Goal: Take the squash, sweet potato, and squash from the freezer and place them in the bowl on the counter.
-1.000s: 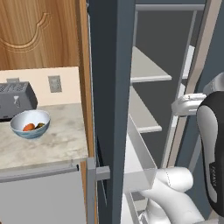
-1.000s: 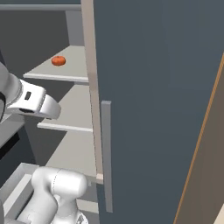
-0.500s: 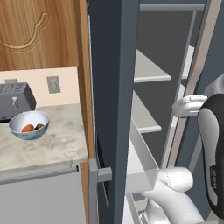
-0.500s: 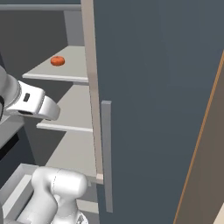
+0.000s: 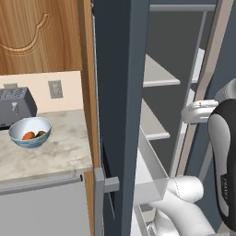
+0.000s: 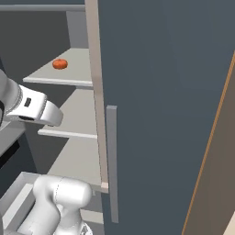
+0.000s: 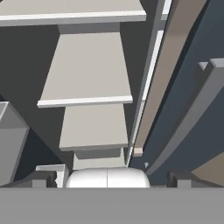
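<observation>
The freezer point(image 5: 120, 92) stands open, and its dark slate-grey door with the long grey handle point(image 6: 111, 163) takes the right part of the right base view. Inside it there are pale grey shelves point(image 5: 156, 73), one above the other, and a clear drawer point(image 5: 150, 173) lower down. On the upper shelf point(image 6: 69, 69), at its far left side in the right base view, lies one small orange-red round item point(image 6: 59, 64) (too small to tell which vegetable it is).

The white arm point(image 5: 223, 156) reaches toward the inside of the freezer. In the hand view the end effector point(image 7: 108, 177) looks along the shelves, and its two dark finger tips point(image 7: 37, 178) stand wide apart at the bottom of that view. Nothing is between them, so the end effector is fully spread and holds nothing.

The bowl point(image 5: 30, 132) rests on the worktop point(image 5: 55, 150) to the left of the freezer, in the left base view. It is near the grey toaster point(image 5: 16, 105), which stands behind it by the wall. Inside the bowl there are an orange piece point(image 5: 28, 135) and a greenish piece point(image 5: 40, 134), side by side. A brown wooden cupboard point(image 5: 41, 34) hangs above the worktop.
</observation>
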Controlling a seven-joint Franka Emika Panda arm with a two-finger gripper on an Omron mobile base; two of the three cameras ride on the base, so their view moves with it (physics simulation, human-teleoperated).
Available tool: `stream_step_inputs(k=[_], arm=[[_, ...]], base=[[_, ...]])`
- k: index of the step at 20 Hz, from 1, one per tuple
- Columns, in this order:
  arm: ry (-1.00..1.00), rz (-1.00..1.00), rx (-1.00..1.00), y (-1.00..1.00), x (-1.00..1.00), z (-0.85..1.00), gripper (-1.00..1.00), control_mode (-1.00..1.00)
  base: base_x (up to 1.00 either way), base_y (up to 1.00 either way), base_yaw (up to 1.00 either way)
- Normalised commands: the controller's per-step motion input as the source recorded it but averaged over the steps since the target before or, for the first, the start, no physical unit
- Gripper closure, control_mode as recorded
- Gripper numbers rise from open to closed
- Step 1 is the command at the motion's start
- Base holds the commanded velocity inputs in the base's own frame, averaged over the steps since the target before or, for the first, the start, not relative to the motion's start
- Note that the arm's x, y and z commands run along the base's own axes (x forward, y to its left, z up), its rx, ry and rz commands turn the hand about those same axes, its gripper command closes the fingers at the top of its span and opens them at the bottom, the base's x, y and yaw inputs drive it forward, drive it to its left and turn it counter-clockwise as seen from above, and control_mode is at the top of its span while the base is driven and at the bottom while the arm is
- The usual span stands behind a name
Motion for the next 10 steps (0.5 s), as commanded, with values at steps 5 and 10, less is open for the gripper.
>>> stream_step_inputs(k=[5, 10], arm=[[0.00, 0.00, 0.00, 0.00, 0.00, 0.00, -1.00, 1.00], [-0.03, 0.03, 0.00, -0.01, 0.00, 0.00, -1.00, -1.00]], base=[[0.00, 0.00, 0.00], [0.00, 0.00, 0.00]])
